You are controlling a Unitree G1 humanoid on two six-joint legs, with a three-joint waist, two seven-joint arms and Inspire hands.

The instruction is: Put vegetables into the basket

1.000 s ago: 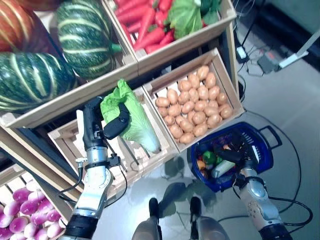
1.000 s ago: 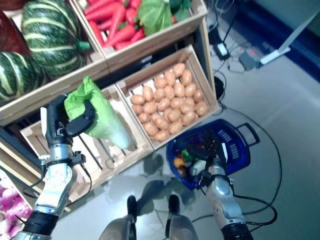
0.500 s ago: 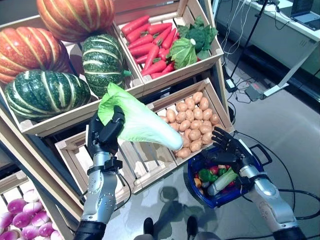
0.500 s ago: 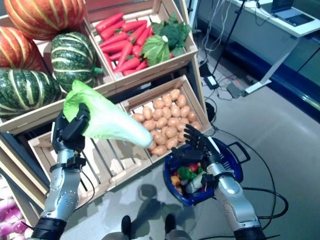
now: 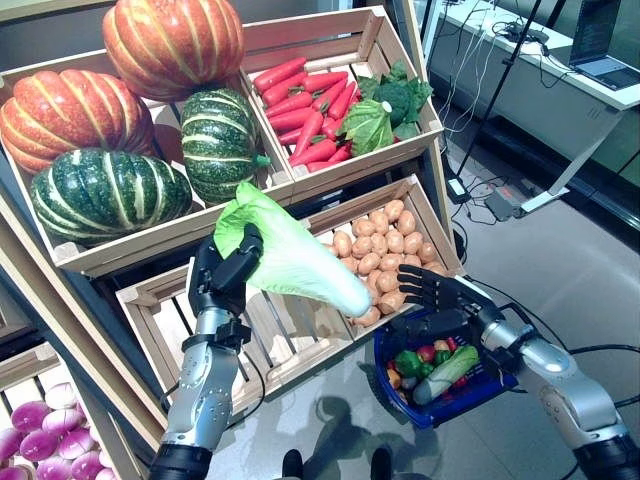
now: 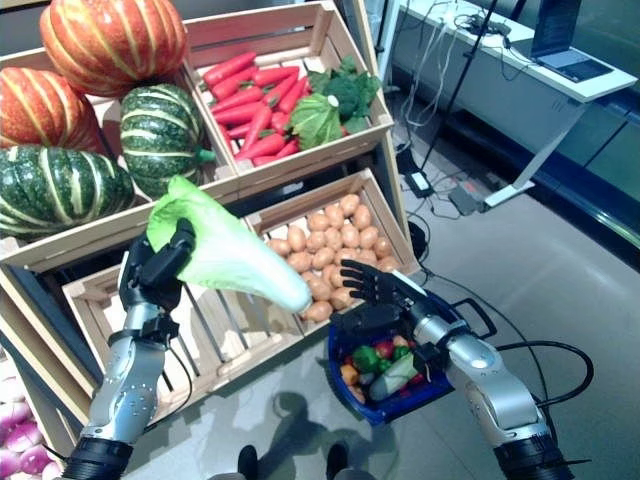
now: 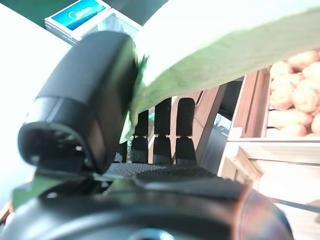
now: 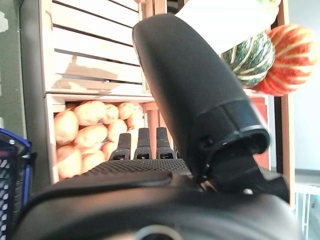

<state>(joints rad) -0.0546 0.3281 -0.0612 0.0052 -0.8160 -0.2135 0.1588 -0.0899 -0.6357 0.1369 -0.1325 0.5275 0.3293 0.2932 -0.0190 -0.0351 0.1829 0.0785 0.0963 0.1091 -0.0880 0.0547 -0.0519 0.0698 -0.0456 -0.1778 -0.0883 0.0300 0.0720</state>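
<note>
The left hand point(image 5: 222, 281), raised at centre frame, clasps a pale green cabbage point(image 5: 296, 255) while the right hand point(image 5: 436, 295) hovers spread over the blue plastic basket point(image 5: 480, 383).

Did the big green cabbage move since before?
Yes. The cabbage in the left hand was down inside the slatted crate a second ago; now it hangs lifted above it, its pale tip out toward the blue basket.
</note>
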